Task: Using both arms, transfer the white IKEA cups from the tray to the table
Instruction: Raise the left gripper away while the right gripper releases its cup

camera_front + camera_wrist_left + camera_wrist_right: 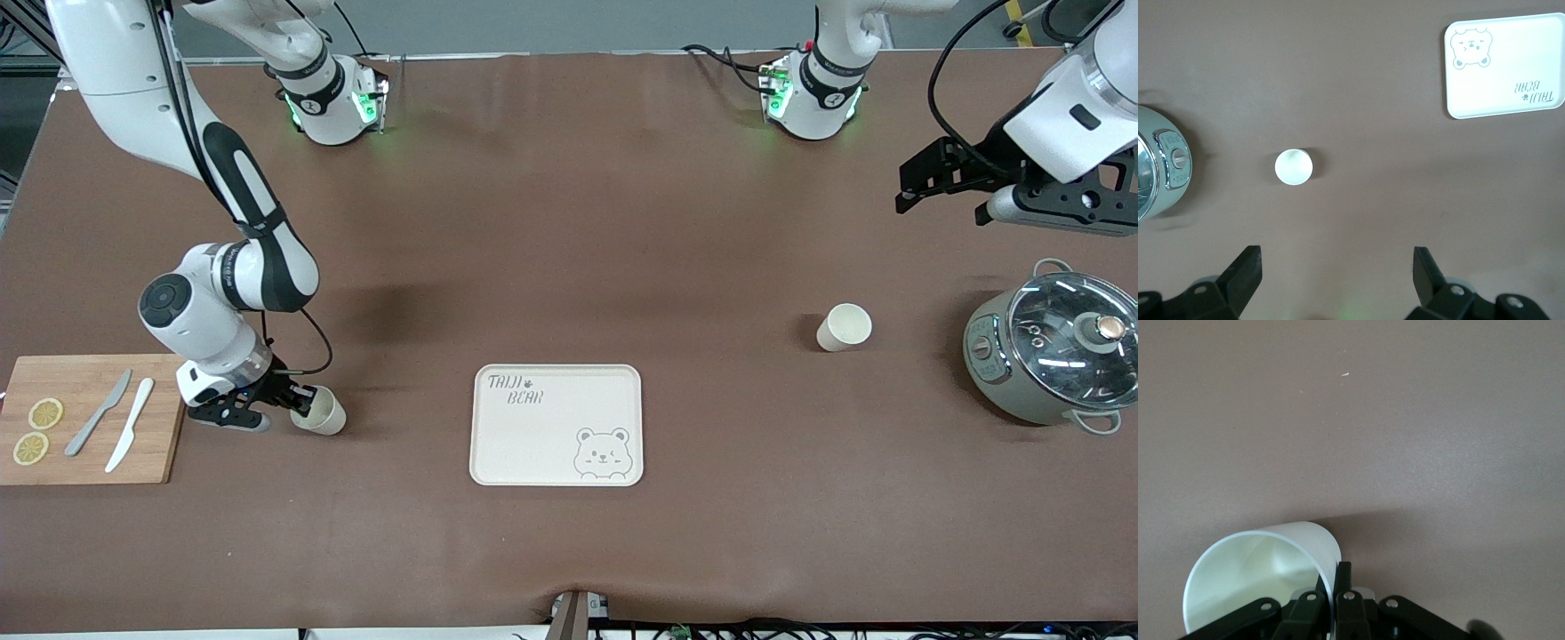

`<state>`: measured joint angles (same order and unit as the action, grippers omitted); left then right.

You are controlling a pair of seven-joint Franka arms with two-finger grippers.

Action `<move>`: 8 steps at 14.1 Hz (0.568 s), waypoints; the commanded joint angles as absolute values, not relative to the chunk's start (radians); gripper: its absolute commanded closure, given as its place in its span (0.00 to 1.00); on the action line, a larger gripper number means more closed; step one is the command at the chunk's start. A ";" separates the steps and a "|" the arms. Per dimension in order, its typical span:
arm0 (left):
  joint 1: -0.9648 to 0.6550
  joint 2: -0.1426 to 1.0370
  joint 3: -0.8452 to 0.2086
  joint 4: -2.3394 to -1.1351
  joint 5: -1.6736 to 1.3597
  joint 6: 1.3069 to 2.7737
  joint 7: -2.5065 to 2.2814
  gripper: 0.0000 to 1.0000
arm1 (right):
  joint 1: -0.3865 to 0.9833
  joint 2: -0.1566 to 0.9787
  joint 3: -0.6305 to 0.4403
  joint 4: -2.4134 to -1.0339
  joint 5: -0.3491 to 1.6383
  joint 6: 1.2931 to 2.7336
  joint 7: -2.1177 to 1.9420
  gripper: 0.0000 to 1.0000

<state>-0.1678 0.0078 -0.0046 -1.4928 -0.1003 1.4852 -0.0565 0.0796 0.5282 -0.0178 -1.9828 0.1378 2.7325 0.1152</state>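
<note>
One white cup (321, 412) is at the right arm's end of the table, beside the cutting board, tilted. My right gripper (300, 400) is shut on its rim; in the right wrist view the cup wall (1305, 550) is pinched between the two fingers, one inside, one outside. The other white cup (844, 326) stands upright on the brown table toward the left arm's end, near the pot; it shows from above in the left wrist view as a round white cup (1293, 166). My left gripper (925, 182) hangs high over the table, open and empty (1337, 280).
A cream bear-printed tray (556, 425) lies mid-table, also in the left wrist view (1511, 93). A wooden cutting board (89, 418) holds two knives and lemon slices. A grey pot with a glass lid (1058, 347) stands at the left arm's end.
</note>
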 commanded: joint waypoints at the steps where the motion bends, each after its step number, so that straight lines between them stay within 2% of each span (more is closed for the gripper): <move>1: -0.161 0.006 -0.026 -1.488 -0.061 1.476 -0.049 0.00 | 0.084 0.529 -0.018 -1.991 0.163 2.750 0.104 0.89; 3: -0.161 0.005 -0.026 -1.488 -0.060 1.477 -0.049 0.00 | 0.081 0.529 -0.018 -1.990 0.163 2.744 0.086 0.00; 6: -0.158 0.006 -0.026 -1.488 -0.057 1.480 -0.031 0.00 | 0.071 0.512 -0.018 -1.985 0.163 2.703 0.043 0.00; 8: -0.146 0.006 -0.028 -1.489 -0.048 1.493 -0.011 0.00 | 0.063 0.476 -0.025 -1.935 0.161 2.556 0.041 0.00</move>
